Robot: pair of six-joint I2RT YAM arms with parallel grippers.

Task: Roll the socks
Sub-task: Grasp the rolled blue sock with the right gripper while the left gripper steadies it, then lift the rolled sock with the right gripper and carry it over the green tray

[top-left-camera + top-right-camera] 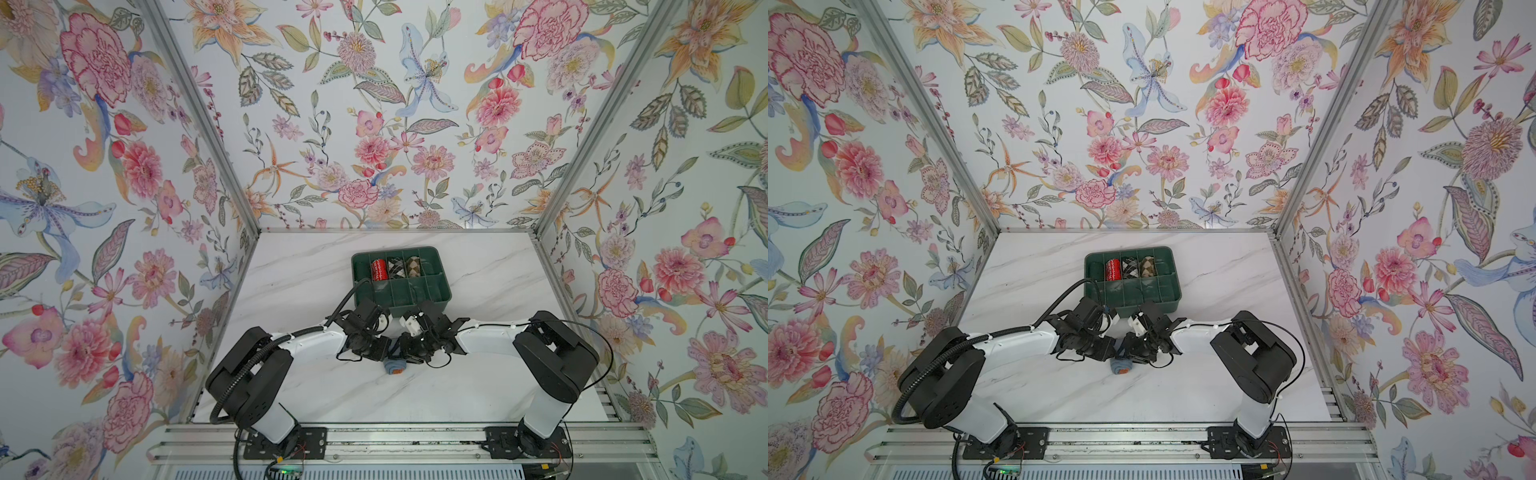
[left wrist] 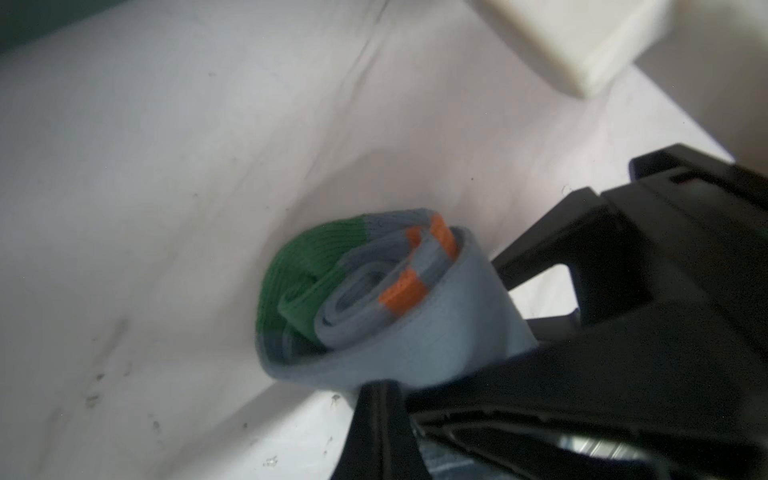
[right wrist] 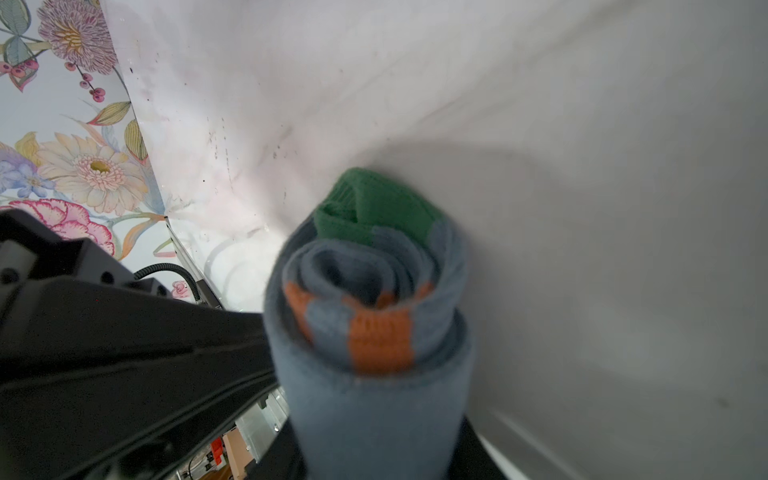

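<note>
The socks (image 1: 395, 367) (image 1: 1121, 366) lie rolled into one short grey-blue bundle on the marble table, between both wrists. End-on, the socks (image 2: 365, 299) show a spiral of grey-blue layers with green and orange patches. My left gripper (image 2: 380, 403) is shut, its joined tips against the roll's outer layer; whether fabric is pinched does not show. The socks (image 3: 374, 332) fill the gap of my right gripper (image 3: 378, 453), a black finger (image 3: 282, 461) pressing on each side. In both top views the wrists hide the fingers.
A green divided tray (image 1: 432, 255) (image 1: 1165, 254) stands just behind the arms, holding a red patterned bundle (image 1: 379, 269), a black-white argyle bundle (image 1: 396, 268) and a brown argyle bundle (image 1: 413, 267). Flowered walls enclose the table on three sides.
</note>
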